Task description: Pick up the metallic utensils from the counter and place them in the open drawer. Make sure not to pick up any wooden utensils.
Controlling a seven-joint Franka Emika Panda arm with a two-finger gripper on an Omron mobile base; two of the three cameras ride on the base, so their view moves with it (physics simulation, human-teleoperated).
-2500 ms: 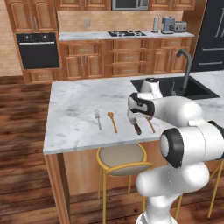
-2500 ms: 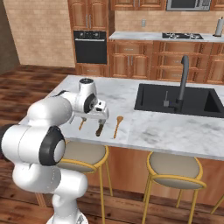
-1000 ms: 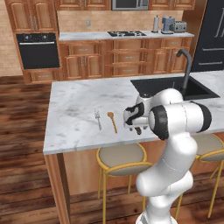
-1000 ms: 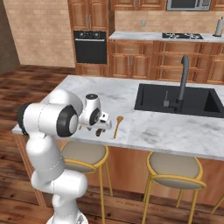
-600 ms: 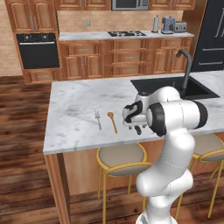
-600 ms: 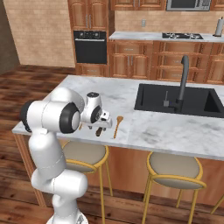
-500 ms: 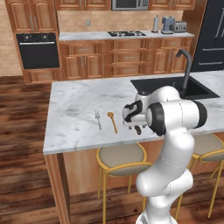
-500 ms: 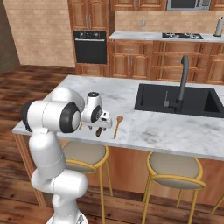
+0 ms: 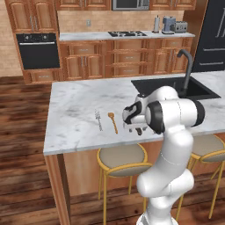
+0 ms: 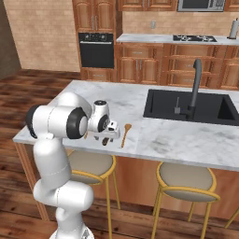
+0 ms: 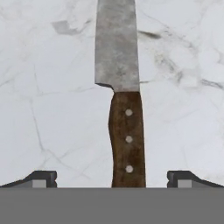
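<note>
Over the last couple of seconds the arm has folded down until its pincer [image 11: 112, 179] hangs wide open just above the knife [image 11: 122, 109] on the marble surface [image 9: 74, 114], one tip on each side of the dark handle, so a grasp looks close though nothing is held yet. The hand view shows that straddle; the left base view shows the fork [image 9: 98, 119] and a wooden spoon [image 9: 113, 122] left of the knife.
</note>
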